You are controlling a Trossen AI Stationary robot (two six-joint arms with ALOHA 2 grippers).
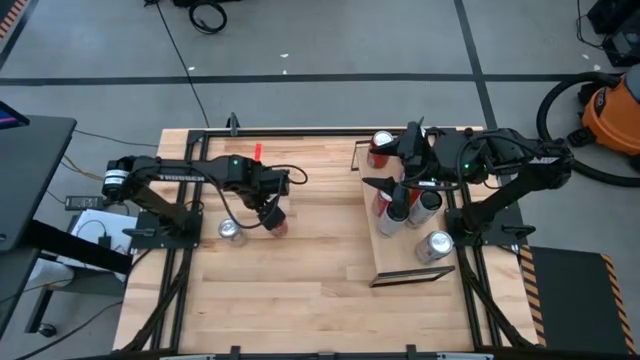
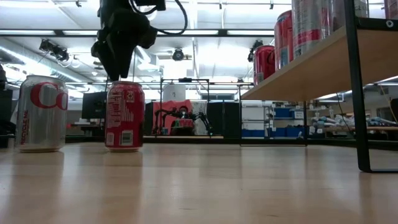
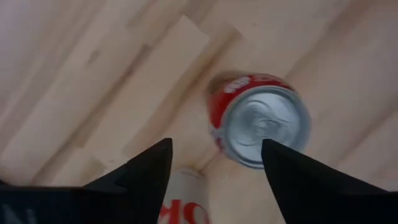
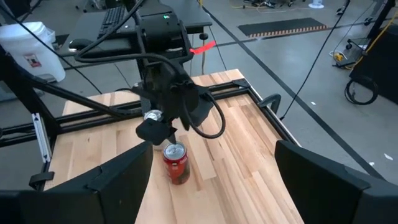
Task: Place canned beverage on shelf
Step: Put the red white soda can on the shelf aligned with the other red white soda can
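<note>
A red can (image 1: 276,224) stands upright on the plank table, and a silver can (image 1: 232,230) stands to its left; both show in the low view, the red can (image 2: 124,116) and the silver can (image 2: 41,113). My left gripper (image 2: 116,71) is open and points down just above the red can's top (image 3: 267,124), its fingers set off toward the silver can. The shelf (image 1: 400,255) stands raised at the table's right and carries several cans (image 1: 428,205). My right gripper (image 1: 392,165) is open and empty above the shelf's far end, pointing toward the left arm.
The shelf's board (image 2: 311,68) stands on dark legs (image 2: 357,87) with room beneath it. Black rails (image 1: 290,130) run along the table's edges. The middle and near part of the table (image 1: 300,290) is bare wood. An orange vacuum (image 1: 610,110) stands on the floor at the right.
</note>
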